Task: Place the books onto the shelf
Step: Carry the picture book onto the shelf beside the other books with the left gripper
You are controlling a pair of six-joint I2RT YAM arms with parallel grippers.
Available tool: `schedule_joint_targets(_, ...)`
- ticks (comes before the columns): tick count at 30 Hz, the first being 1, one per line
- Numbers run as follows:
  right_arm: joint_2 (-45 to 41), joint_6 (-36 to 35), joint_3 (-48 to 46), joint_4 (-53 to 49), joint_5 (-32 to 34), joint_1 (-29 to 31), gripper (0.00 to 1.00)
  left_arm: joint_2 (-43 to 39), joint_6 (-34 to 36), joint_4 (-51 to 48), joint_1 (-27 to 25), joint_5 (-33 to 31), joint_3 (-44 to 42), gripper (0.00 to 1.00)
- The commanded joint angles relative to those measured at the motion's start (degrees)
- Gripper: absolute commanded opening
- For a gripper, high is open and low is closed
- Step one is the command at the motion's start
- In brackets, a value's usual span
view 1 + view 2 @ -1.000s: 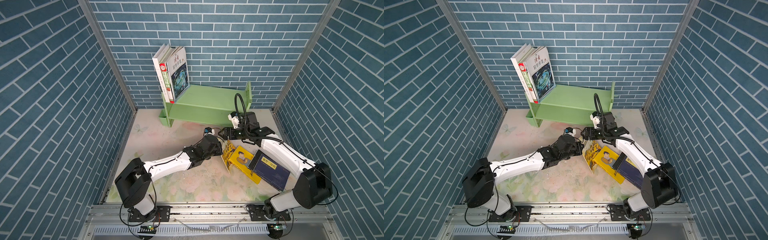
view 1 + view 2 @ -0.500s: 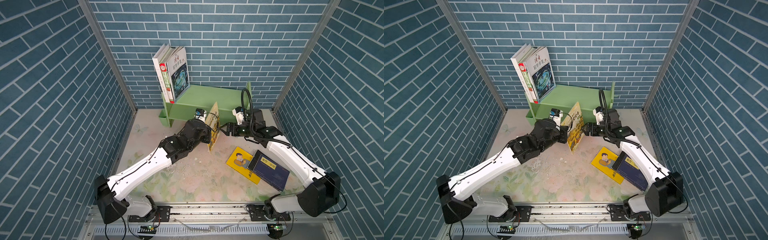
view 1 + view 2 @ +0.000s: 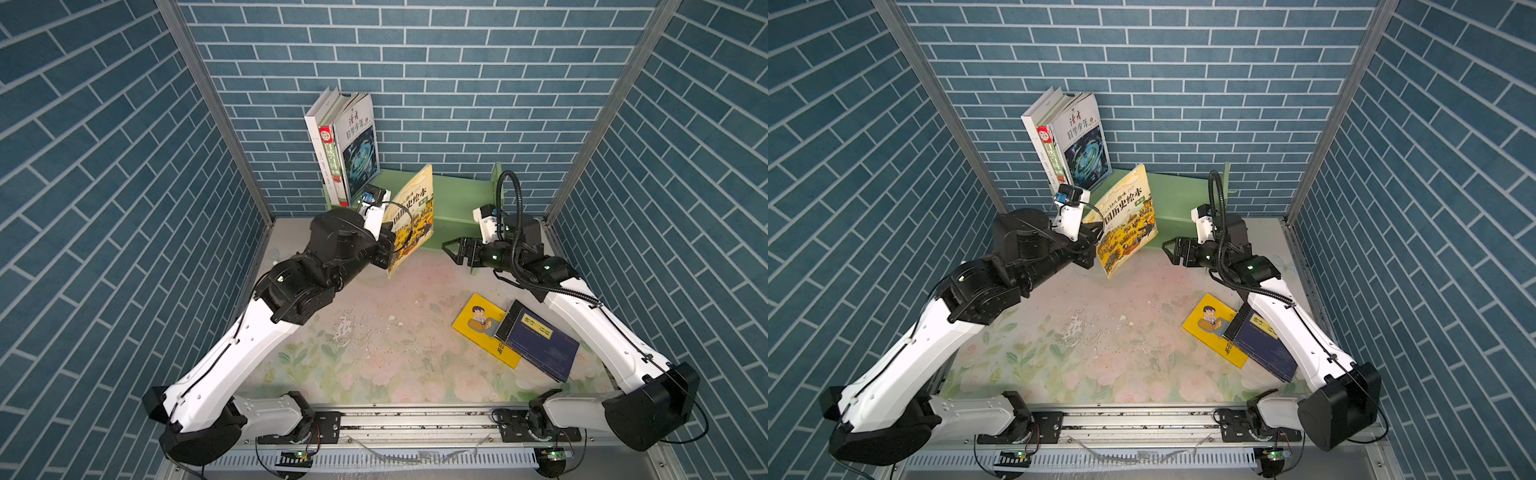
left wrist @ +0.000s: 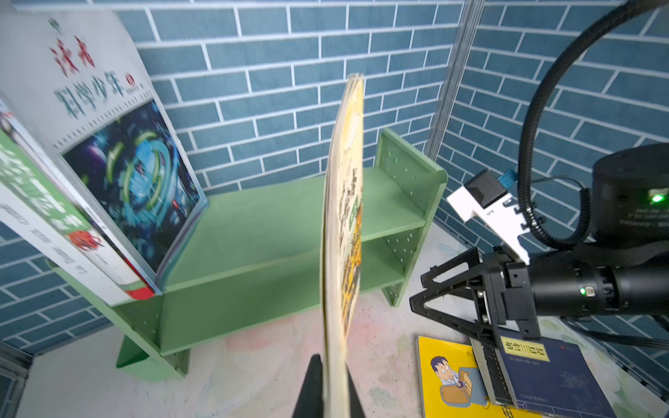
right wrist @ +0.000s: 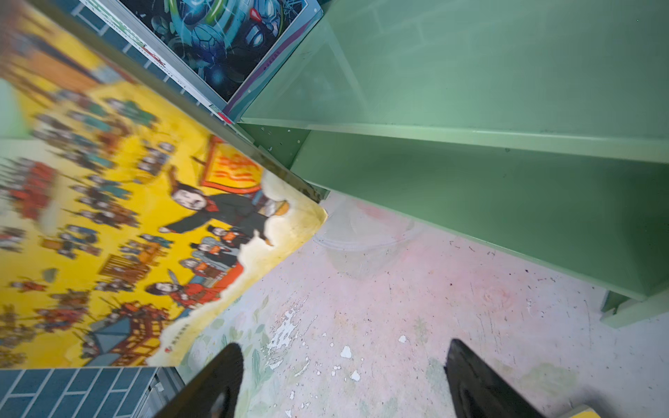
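A: What lies nearest to us on the table [image 3: 374, 332]?

B: Two books for sure. The bright yellow book [image 3: 478, 322] lies flat behind the right gripper [image 3: 1168, 254], toward the base of its arm. The navy book [image 3: 540, 345] lies partly on top of it. A dark strip runs along the navy cover, and I cannot tell if it is one more book.

A: Does the right gripper carry something?

B: No. Its jaws stand wide apart and nothing is between them. It hovers high over the table and points toward the pale yellow book [image 3: 411, 220], near it but not touching.

A: Who has that book?

B: The left gripper [image 4: 331, 365] is clamped on one edge of it and holds it upright in the air. The shelf [image 3: 461, 191] is just beyond this gripper. The book is in front of the shelf, not yet on a tier.

A: And what is already done?

B: Three books stand side by side on the top tier, at the end that is up and beyond the left gripper: the white book [image 3: 316, 124], the green-and-red encyclopedia [image 3: 332, 166] and the thin white book [image 3: 359, 141]. The rest of this tier and the lower tier look bare.

A: So how far is the task?

B: About half, in my judgement: three are placed, one is on its way, and at least two wait on the table
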Motion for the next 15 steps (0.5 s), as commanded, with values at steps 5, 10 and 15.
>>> schedule_joint_targets(5,1.38,0.78,5.30,2.82,0.57,4.28,0.90,2.24,7.23,2.44,0.62,-3.98,5.12,0.00)
schedule_joint_targets(10,5.18,0.72,10.29,7.55,1.11,7.10,0.91,4.99,8.03,2.34,2.38,-1.87,9.05,0.00)
schedule_joint_targets(15,10.44,2.24,15.39,10.96,2.05,7.97,0.91,9.42,7.95,0.40,6.48,2.62,15.90,0.00)
